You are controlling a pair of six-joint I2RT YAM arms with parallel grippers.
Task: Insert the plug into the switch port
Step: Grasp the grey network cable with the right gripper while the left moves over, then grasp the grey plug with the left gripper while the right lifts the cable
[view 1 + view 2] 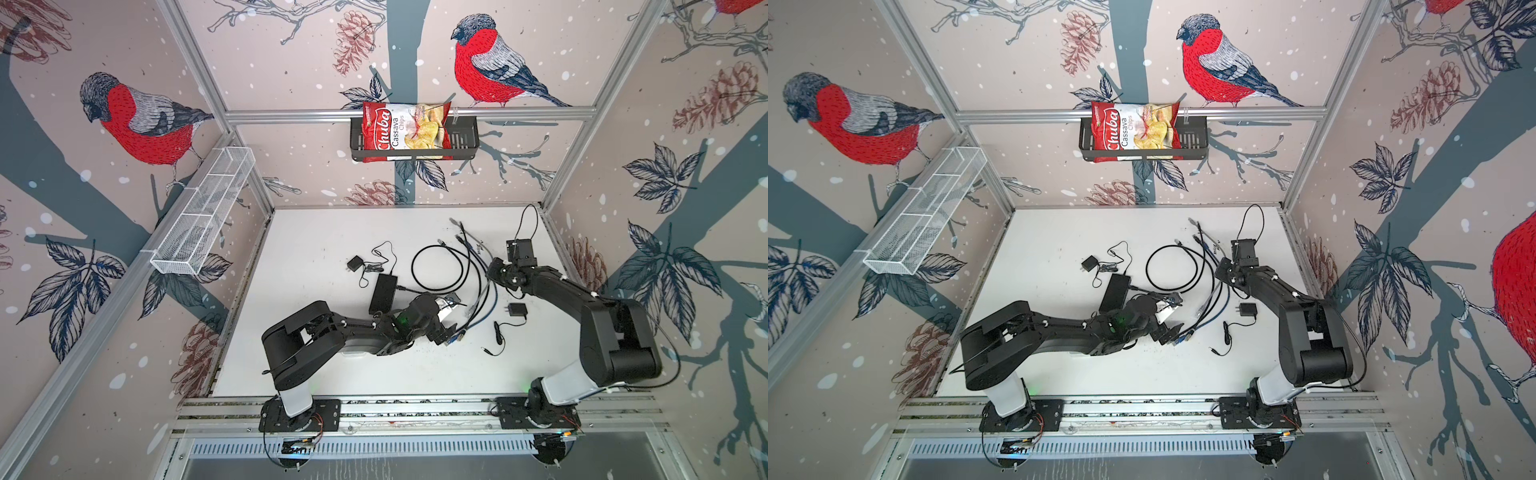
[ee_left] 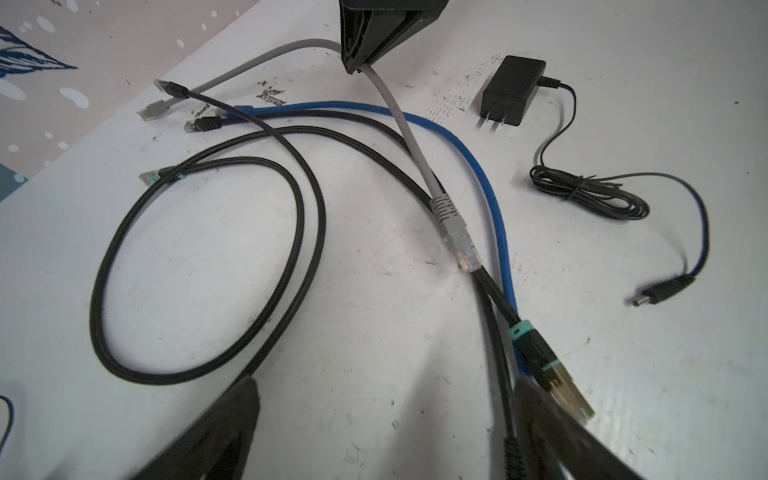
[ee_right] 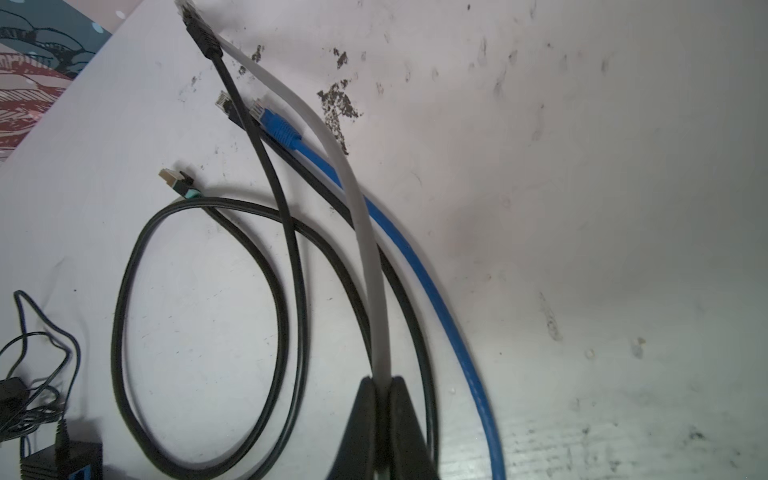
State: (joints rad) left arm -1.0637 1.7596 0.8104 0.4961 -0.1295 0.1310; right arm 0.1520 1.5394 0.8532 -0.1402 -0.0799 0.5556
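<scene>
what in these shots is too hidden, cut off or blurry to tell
- Black box ports: too small in both top views; cut by the picture edge in the right wrist view.
- Left gripper fingers: blurred and cut by the picture edge in the left wrist view.
- Silvery thing beside the left wrist: partly covered by the arm in both top views.

You can pass freely over the bare table (image 1: 316, 232) at far left and along the near edge. In the middle, a tangle of network cables (image 1: 473, 266) blocks you, with the grey cable (image 2: 409, 137) strung up to the right jaws; a power brick (image 1: 382, 293) and small adapter (image 1: 517, 309) flank it.
</scene>
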